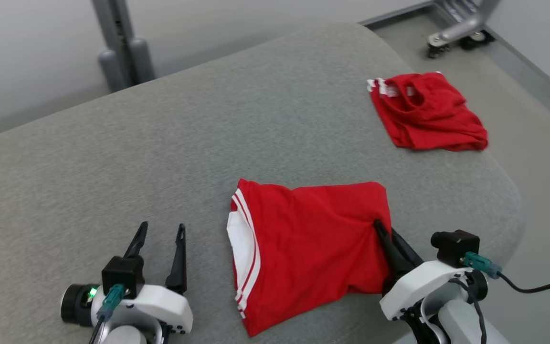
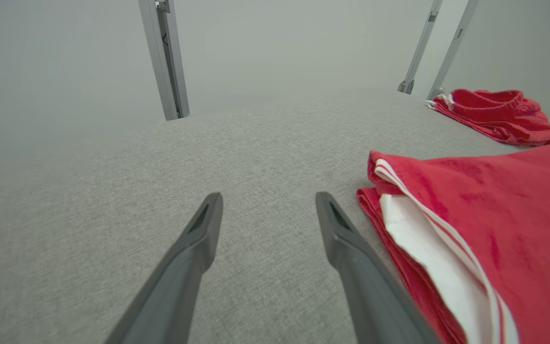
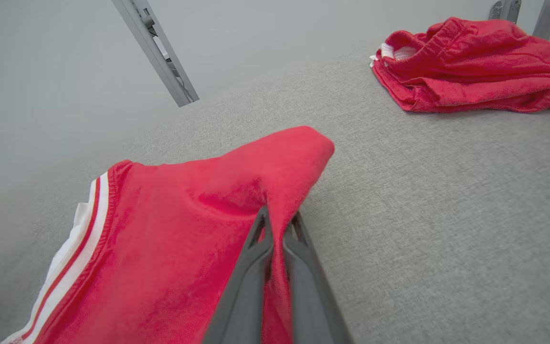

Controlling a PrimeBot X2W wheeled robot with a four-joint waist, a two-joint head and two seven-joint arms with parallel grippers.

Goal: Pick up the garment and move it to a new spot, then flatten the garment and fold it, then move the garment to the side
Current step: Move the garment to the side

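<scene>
On woven grey surface [image 1: 160, 143] | folded red garment [image 1: 303, 239] | right gripper [image 1: 379, 224] pinches edge

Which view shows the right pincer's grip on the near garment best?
Right wrist view: right pincer shut on near garment, cloth pinched close up. Head view shows it from above; left wrist view shows the garment's striped edge.
</scene>
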